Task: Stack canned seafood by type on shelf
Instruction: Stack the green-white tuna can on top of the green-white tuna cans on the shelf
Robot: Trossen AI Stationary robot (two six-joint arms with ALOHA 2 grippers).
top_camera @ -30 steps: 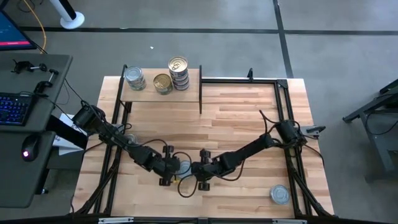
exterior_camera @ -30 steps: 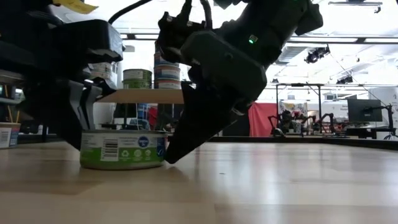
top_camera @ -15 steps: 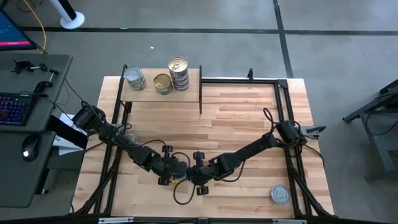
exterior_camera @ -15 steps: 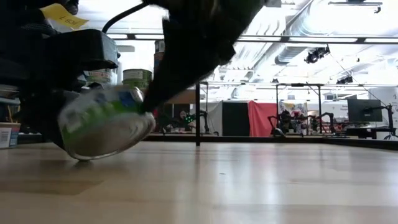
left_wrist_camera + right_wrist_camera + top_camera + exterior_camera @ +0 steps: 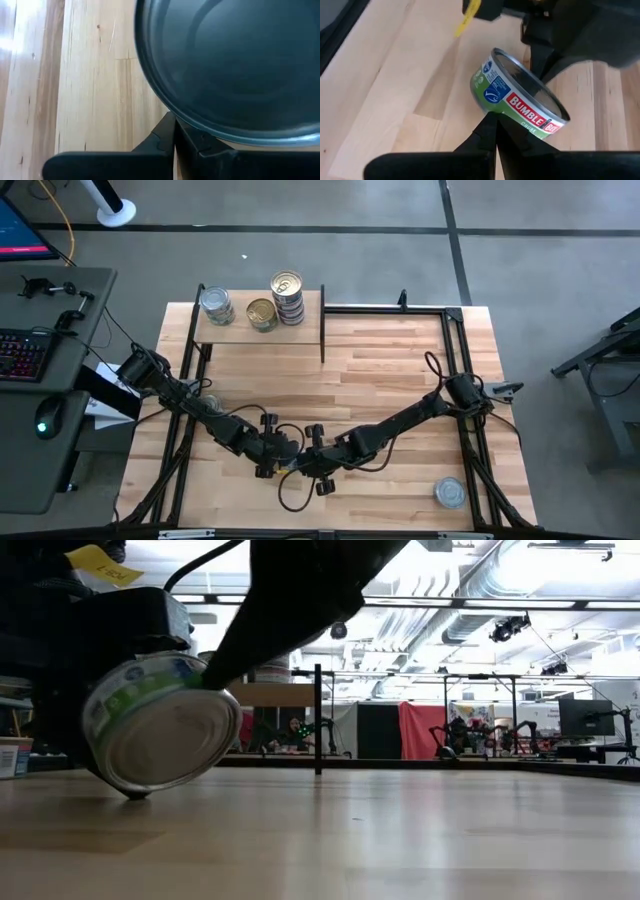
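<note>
- Canned seafood tin with green label (image 5: 160,725): tilted steeply on edge, one rim point touching the table (image 5: 400,380), flat face turned toward the low camera. It sits between the two grippers near the table's front edge.
- Table: large plank-patterned wood top, both dark arms reaching in to meet near its front middle.
- Shelf (image 5: 258,332): light-wood board at the far left corner, well apart from both sets of fingers.
- On the shelf: a stack of tins (image 5: 287,298), gold top uppermost; a single gold-topped tin (image 5: 261,314) just beside it; a silver-topped tin (image 5: 215,305) toward the other end.
- Loose silver-topped tin (image 5: 450,493): flat on the table near the front right corner, well apart from the grippers.
- Left gripper (image 5: 276,452): against the tilted tin; its wrist view is about half filled by the tin's flat metal face. Its fingers are closed together and do not clamp the tin.
- Right gripper (image 5: 494,131): fingers closed together, tips at the tin's raised upper edge, propping it up.
</note>
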